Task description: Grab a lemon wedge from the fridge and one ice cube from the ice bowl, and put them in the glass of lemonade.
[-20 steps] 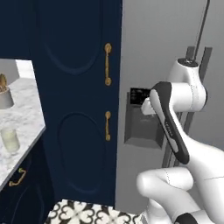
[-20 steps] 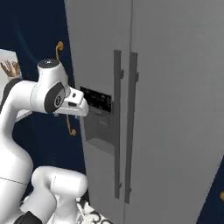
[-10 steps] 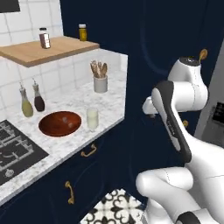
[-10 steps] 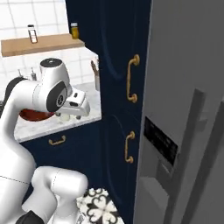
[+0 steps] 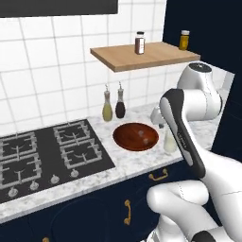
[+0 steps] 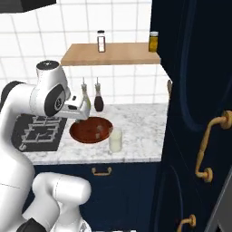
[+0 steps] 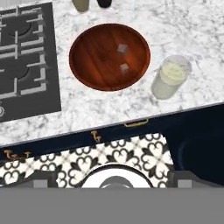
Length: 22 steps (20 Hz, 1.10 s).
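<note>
The gripper (image 6: pixel 78 113) hangs high above the front edge of the counter (image 7: pixel 188 26) with its jaws spread wide and nothing between them. In the hand view the wooden bowl (image 7: pixel 83 43) lies toward 12 o'clock of the picture's middle, well below the hand. Two ice cubes sit apart on the bowl's floor, one (image 7: pixel 122 48) at about 2 o'clock of its centre and the other (image 7: pixel 124 67) at about 4 o'clock. The glass of lemonade (image 7: pixel 170 78) stands upright just beside the bowl at its 4 o'clock, close to the rim; whether they touch I cannot tell. The stove (image 7: pixel 26 65) lies at the bowl's 9 o'clock. In the left base view two stoppered bottles (image 5: pixel 113 105) stand against the tiles at the bowl's 11 o'clock, under a wooden shelf (image 5: pixel 137 56). From this pose I judge the ice step to be in hand, with the reach not yet begun. Whether a lemon wedge is already in the drink is too small to tell. The next move calls for reaching forward over the bowl and down to one cube, probably the 4 o'clock one, since it lies clear of the other and of the rim. The open jaws should then close gently, as so small and slick a piece could squirt away.
</note>
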Motion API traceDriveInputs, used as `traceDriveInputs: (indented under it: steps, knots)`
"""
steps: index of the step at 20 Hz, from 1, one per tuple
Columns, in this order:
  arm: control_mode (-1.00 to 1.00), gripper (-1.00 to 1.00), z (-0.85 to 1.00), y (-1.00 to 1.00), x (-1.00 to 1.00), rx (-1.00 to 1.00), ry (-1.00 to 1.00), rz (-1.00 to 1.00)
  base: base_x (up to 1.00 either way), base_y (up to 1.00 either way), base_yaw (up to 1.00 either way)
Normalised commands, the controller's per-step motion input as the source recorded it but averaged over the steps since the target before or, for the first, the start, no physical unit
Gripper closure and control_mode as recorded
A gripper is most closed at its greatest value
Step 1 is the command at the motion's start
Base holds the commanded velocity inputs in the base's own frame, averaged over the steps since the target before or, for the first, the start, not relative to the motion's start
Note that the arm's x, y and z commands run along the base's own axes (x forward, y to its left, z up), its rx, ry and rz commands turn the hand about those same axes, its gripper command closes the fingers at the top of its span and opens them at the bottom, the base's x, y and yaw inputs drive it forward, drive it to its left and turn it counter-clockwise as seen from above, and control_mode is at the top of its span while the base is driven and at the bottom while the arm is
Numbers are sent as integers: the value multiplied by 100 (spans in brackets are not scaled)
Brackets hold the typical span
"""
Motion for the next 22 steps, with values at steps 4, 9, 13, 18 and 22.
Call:
traceDriveInputs:
  steps: [4,9,13,18,22]
  knots:
    - [100,-100,0,0,0,0,0,0,84,-31,20]
    - [100,-100,0,0,0,0,0,0,40,-12,5]
    - [-100,-100,-100,0,9,9,48,0,0,0,0]
    - [-100,-100,-89,-10,18,7,34,9,0,0,0]
    - [-100,-100,-43,0,14,-6,2,37,0,0,0]
